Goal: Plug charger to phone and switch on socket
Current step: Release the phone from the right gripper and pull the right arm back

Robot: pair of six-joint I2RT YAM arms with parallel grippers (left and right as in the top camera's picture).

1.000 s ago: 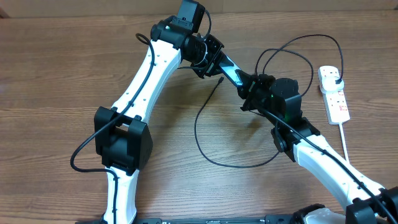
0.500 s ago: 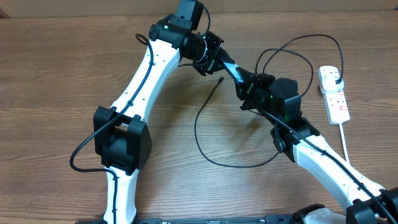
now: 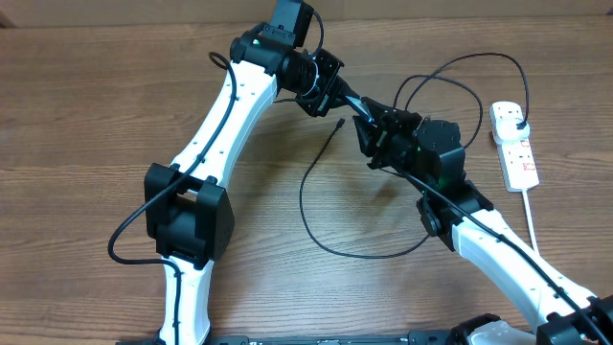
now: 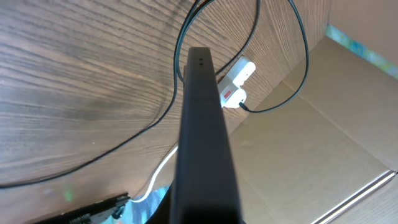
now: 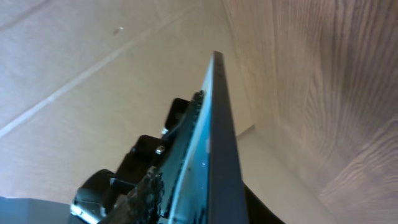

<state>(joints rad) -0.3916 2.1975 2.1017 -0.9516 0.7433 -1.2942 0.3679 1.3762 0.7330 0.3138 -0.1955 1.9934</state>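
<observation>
Wood-grain table (image 3: pixel 77 115), overhead view. Its far edge meets a cardboard wall (image 3: pixel 115 8) along the top of the frame. Bare wood spans the left third and the lower centre. The right side is crowded by cable loops.

Count: two arms, one phone, one charger, one power strip.

(a) Smartphone (image 3: pixel 354 102), upper centre, held off the table between the two grippers and tilted edge-on. The right wrist view shows its pale blue screen, with no legible text.
(b) Left gripper (image 3: pixel 330 88), pressed together on the phone's upper-left end.
(c) Right gripper (image 3: pixel 375 132), at the phone's lower-right end. Its fingers stand apart.
(d) Charger (image 3: pixel 301 201), a thin black cable lying in loops at centre. Its connector tip (image 3: pixel 338 123) rests on the wood just below the phone, and its white plug sits in the strip.
(e) White power strip (image 3: pixel 518 158), right edge, with red markings too small to read. Its white cord (image 3: pixel 533 218) runs down the frame.
</observation>
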